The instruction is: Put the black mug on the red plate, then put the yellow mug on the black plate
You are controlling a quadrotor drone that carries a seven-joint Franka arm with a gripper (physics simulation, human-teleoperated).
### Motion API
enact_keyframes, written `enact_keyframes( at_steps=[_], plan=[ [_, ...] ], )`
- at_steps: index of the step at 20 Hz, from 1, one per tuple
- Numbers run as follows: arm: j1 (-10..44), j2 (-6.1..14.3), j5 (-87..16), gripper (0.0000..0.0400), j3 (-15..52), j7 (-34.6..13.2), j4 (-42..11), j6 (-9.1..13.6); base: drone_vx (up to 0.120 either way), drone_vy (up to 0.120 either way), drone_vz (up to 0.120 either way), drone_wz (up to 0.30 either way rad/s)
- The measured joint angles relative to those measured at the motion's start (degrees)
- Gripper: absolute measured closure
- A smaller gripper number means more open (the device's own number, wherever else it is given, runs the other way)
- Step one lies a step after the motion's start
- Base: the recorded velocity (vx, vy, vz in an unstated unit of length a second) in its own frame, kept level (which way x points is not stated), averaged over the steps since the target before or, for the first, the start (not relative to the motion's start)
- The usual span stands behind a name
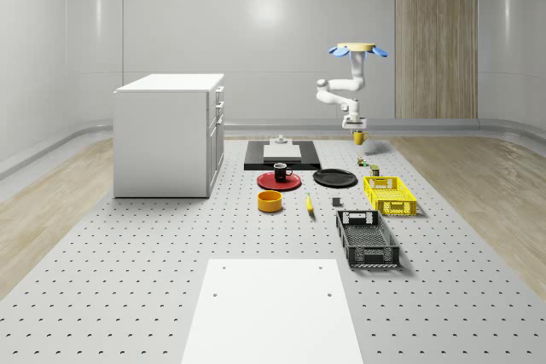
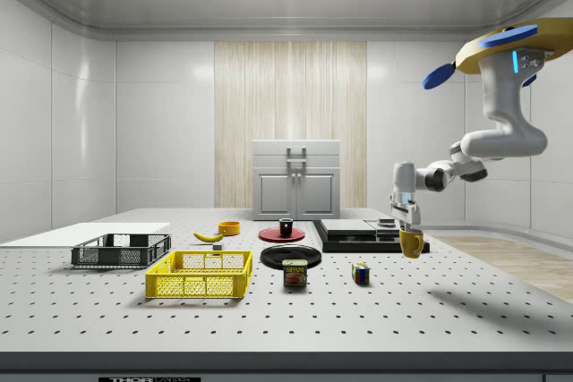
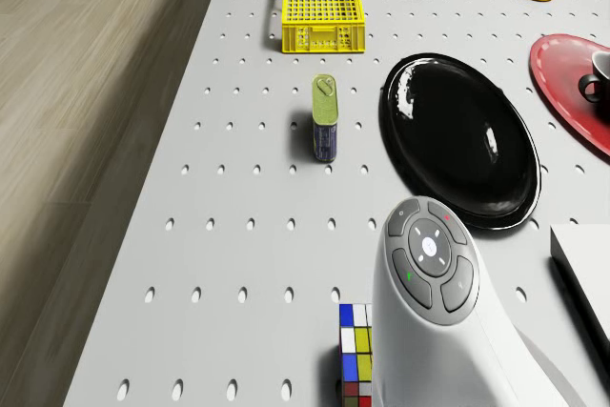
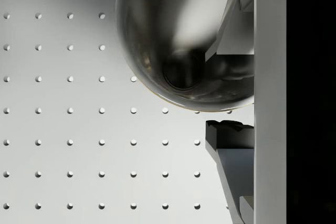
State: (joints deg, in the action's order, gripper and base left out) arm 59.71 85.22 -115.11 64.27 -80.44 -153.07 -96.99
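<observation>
My gripper (image 1: 357, 128) is shut on the yellow mug (image 1: 361, 137), which hangs upright in the air above the table, beyond the black plate (image 1: 334, 178). In the side view the yellow mug (image 2: 412, 243) dangles from the gripper (image 2: 409, 227) near the right end of the dark slab. The wrist view looks into the mug (image 4: 173, 35), whose wall sits between the fingers (image 4: 231, 153). The black mug (image 1: 282, 171) stands on the red plate (image 1: 266, 182). The drone (image 1: 358, 49) hovers high above the table's far right part. The black plate (image 3: 467, 140) is bare.
A white cabinet (image 1: 169, 134) stands at the left. Behind the plates lies a dark slab (image 1: 281, 156) with a white block. Nearby are a yellow crate (image 1: 390, 194), a black crate (image 1: 367, 239), an orange bowl (image 1: 270, 201), a banana (image 1: 309, 203), a can (image 3: 326, 118) and a colour cube (image 3: 355, 355).
</observation>
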Motion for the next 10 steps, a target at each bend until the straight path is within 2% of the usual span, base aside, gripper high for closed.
enact_keyframes(
  at_steps=[10],
  plan=[
    [0.10, 0.47, 0.56, 0.0290, 0.42, -0.15, -0.17, -0.18, 0.120, -0.120, 0.000, 0.000]
  ],
)
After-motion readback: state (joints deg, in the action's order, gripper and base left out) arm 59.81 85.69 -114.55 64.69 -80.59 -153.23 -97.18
